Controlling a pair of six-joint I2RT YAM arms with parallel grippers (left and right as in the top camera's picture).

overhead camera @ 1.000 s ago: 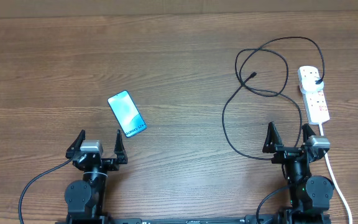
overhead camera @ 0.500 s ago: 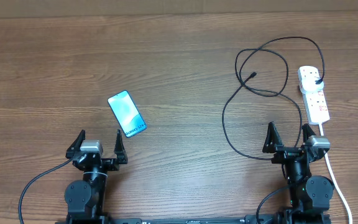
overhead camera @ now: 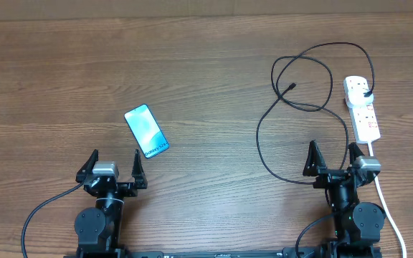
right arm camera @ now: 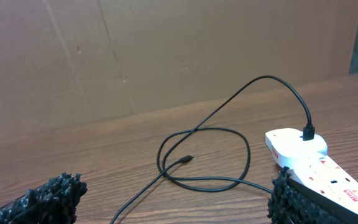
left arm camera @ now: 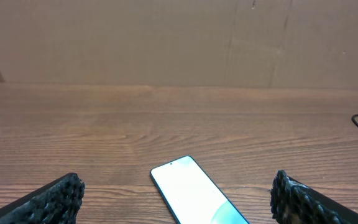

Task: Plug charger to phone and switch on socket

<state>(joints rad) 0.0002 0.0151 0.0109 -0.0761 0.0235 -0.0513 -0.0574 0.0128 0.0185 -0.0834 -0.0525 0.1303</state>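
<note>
The phone (overhead camera: pixel 147 131) lies flat on the wooden table, screen up, just ahead of my left gripper (overhead camera: pixel 113 166), which is open and empty; it also shows in the left wrist view (left arm camera: pixel 194 196) between the fingertips (left arm camera: pixel 178 200). The charger cable (overhead camera: pixel 292 115) loops on the right, its connector tip (overhead camera: pixel 292 87) free on the table and its black plug (overhead camera: pixel 366 94) in the white socket strip (overhead camera: pixel 362 109). My right gripper (overhead camera: pixel 332 161) is open and empty, near the strip's front end. The right wrist view shows cable (right arm camera: pixel 204 155), tip (right arm camera: pixel 187 159), plug (right arm camera: pixel 308 132) and strip (right arm camera: pixel 316 163).
The strip's thick white cord (overhead camera: pixel 387 204) runs down past my right arm toward the table's front edge. A brown cardboard wall (left arm camera: pixel 166 37) stands behind the table.
</note>
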